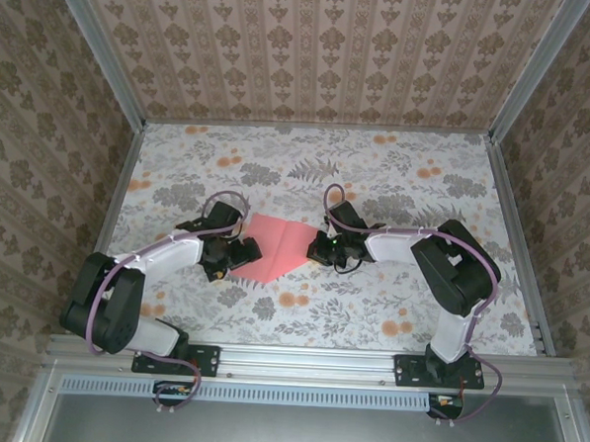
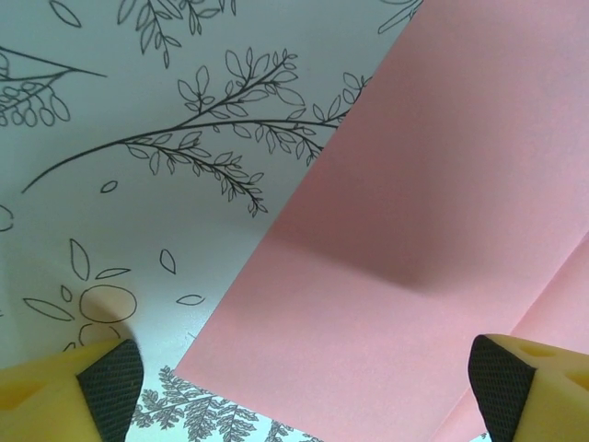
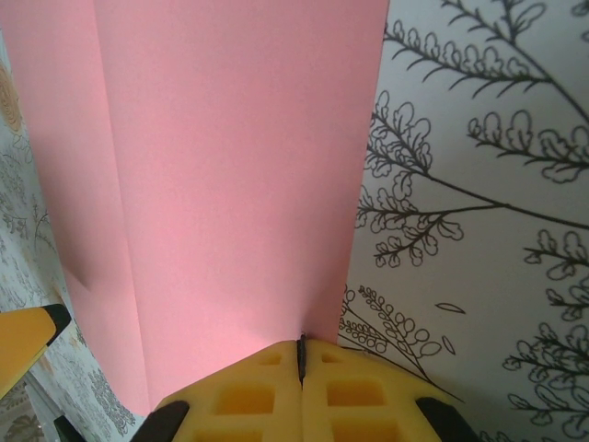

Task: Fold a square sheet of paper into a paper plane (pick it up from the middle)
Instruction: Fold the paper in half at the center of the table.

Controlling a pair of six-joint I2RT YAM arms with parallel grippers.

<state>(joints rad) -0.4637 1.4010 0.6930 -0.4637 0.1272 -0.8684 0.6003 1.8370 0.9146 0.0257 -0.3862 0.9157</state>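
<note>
2 hands | left hand (image 2: 308, 391): wide apart over sheet of paper (image 2: 414, 230) | right hand (image 3: 301, 354): clamped on its edge

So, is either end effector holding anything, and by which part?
Right end effector pinches the pink sheet at its edge; left end effector is open, empty.

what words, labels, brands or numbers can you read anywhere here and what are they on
None can be read.
The pink sheet is plain.
The table cover bears only printed flowers and leaves.
The walls bear only a repeated ornament.
The left arm and right arm show no marking large enough to read.
</note>
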